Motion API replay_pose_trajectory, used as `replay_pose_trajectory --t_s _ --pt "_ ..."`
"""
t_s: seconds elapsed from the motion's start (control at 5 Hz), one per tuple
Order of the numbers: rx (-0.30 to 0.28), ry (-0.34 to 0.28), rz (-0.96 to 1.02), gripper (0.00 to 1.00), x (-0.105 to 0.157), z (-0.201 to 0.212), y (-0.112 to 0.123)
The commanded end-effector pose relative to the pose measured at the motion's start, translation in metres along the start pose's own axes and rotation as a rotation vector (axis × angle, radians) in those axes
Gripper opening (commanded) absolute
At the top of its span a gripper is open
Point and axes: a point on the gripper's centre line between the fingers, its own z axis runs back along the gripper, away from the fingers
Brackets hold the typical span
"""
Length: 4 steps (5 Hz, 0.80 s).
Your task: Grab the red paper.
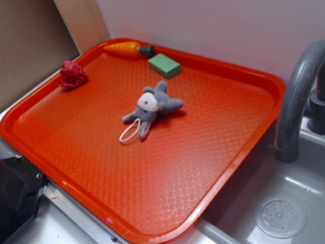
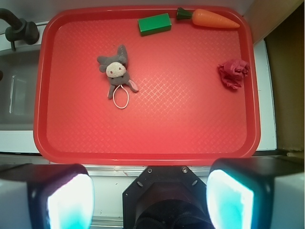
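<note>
The gripper hangs high above the tray, looking straight down, its 2 fingers wide apart and holding nothing. The red paper lies near the tray's edge, below the toy carrot.

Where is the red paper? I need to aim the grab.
The red paper lies at the tray's right edge in the wrist view, below the carrot.

Crumpled red paper at tray edge
</note>
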Motion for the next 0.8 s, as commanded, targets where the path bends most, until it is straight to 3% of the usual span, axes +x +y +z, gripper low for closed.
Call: replay_pose_trajectory --t_s 0.0,0.2,0.4,0.6 --pt "0.000 0.000 0.000 1.00 0.000 0.000 0.000" --pt "-0.036 0.033 0.259 1.00 0.029 -0.028 0.025" --pt "-0.067 0.015 0.512 1.00 0.051 -0.060 0.059" --pt "0.013 -0.046 0.751 1.00 0.070 -0.088 0.097"
